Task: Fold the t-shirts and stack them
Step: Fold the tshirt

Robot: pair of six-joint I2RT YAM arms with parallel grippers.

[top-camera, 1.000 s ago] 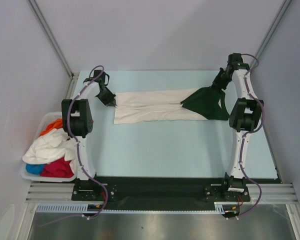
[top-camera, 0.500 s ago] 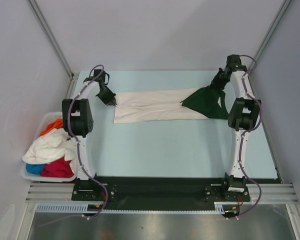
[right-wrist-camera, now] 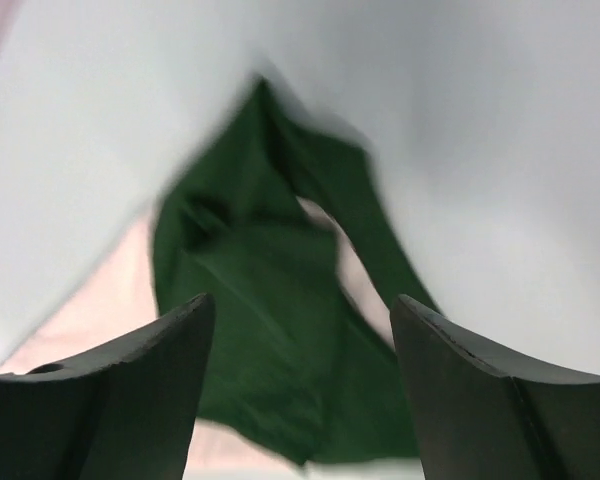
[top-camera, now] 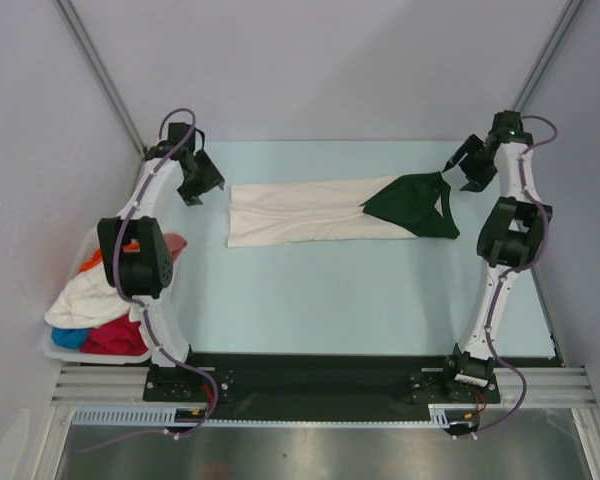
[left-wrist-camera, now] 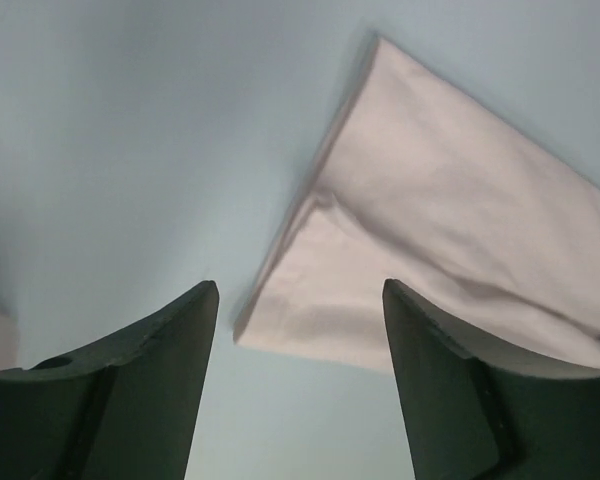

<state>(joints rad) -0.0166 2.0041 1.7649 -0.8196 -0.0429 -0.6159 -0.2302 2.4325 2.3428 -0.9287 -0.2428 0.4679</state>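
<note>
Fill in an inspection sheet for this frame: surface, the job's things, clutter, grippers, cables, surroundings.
surface: pale blue table top, no stains seen.
job's things: cream-white t-shirt lies as a long strip across the far half, its dark green sleeve at the right end; more t-shirts, white, red, blue and orange, are heaped in the white basket at the table's left.
clutter: nothing seen.
grippers: left gripper open, empty, off the cream end; right gripper open, empty, by the green end.
cables: purple cables run along both arms, clear of the cloth.
surroundings: grey walls, metal frame post.
</note>
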